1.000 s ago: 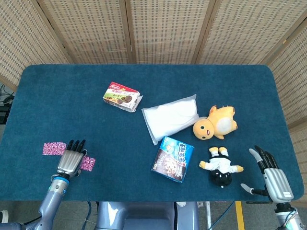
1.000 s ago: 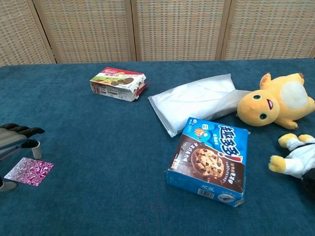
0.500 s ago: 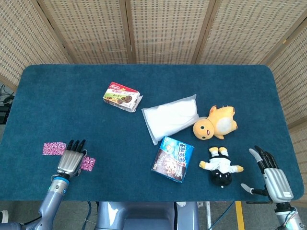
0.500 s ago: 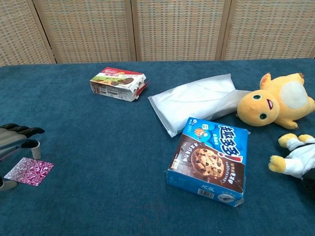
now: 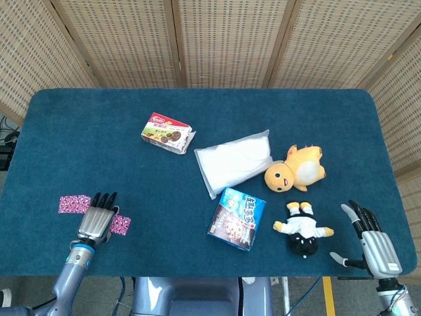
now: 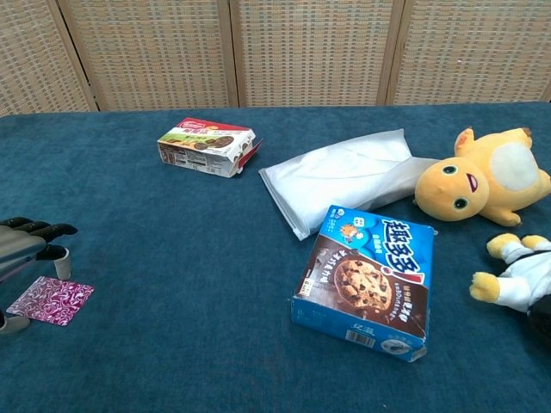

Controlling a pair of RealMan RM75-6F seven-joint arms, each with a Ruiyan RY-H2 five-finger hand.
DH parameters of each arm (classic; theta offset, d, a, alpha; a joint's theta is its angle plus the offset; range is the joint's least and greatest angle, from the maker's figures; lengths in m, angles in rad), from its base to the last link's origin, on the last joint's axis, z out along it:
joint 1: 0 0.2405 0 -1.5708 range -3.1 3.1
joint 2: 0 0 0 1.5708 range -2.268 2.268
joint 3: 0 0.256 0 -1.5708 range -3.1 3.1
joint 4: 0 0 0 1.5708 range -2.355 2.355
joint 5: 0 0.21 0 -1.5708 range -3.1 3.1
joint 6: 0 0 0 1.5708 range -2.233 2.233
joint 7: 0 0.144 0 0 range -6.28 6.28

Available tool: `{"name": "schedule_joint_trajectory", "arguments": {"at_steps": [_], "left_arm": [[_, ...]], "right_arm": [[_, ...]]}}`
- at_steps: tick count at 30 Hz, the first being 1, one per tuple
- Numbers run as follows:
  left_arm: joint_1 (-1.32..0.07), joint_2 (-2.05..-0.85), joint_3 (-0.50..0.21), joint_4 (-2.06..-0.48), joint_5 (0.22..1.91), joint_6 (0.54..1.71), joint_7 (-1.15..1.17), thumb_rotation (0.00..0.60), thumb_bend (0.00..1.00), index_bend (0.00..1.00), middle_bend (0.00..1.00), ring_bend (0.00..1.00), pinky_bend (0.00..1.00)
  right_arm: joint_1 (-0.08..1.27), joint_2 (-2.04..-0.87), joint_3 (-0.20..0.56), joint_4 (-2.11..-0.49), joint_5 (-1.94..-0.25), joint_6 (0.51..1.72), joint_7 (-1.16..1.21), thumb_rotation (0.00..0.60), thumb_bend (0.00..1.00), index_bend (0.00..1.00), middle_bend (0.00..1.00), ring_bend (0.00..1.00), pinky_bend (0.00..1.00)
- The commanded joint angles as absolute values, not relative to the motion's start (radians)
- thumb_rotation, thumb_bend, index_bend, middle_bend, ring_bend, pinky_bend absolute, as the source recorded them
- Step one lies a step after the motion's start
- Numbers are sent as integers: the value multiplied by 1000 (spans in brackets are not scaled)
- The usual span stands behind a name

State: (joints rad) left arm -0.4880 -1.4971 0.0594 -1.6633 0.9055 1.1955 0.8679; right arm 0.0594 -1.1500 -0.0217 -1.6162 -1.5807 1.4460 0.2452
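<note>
My left hand (image 5: pixel 97 222) lies flat near the table's front left, fingers stretched forward over a pink patterned foil packet (image 5: pixel 120 224); another pink piece (image 5: pixel 74 203) shows to its left. In the chest view the left hand (image 6: pixel 24 244) hovers just over the packet (image 6: pixel 50 300), holding nothing. My right hand (image 5: pixel 370 239) is at the front right corner, fingers spread and empty, nearest a small black-and-white doll (image 5: pixel 302 230).
On the blue table (image 5: pixel 79 131) lie a red-and-green biscuit box (image 5: pixel 168 132), a white pouch (image 5: pixel 235 160), a yellow plush toy (image 5: pixel 296 169) and a blue cookie box (image 5: pixel 237 218). Wicker screens stand behind the table.
</note>
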Motion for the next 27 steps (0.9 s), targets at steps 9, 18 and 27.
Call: {"name": "schedule_joint_trajectory", "arguments": {"at_steps": [9, 18, 27], "left_arm": [[-486, -1490, 58, -1672, 916, 1198, 862, 600, 297, 517, 0, 0, 0], [-485, -1493, 61, -1665, 916, 1197, 863, 600, 299, 533, 0, 0, 0], [-482, -1493, 61, -1660, 916, 1195, 860, 600, 300, 532, 0, 0, 0]], "right_arm": [[60, -1149, -22, -1617, -1582, 1446, 246, 600, 105, 43, 0, 0, 0], [60, -1149, -22, -1616, -1582, 1446, 248, 600, 105, 43, 0, 0, 0], [60, -1148, -23, -1618, -1582, 1446, 248, 600, 105, 42, 0, 0, 0]]}}
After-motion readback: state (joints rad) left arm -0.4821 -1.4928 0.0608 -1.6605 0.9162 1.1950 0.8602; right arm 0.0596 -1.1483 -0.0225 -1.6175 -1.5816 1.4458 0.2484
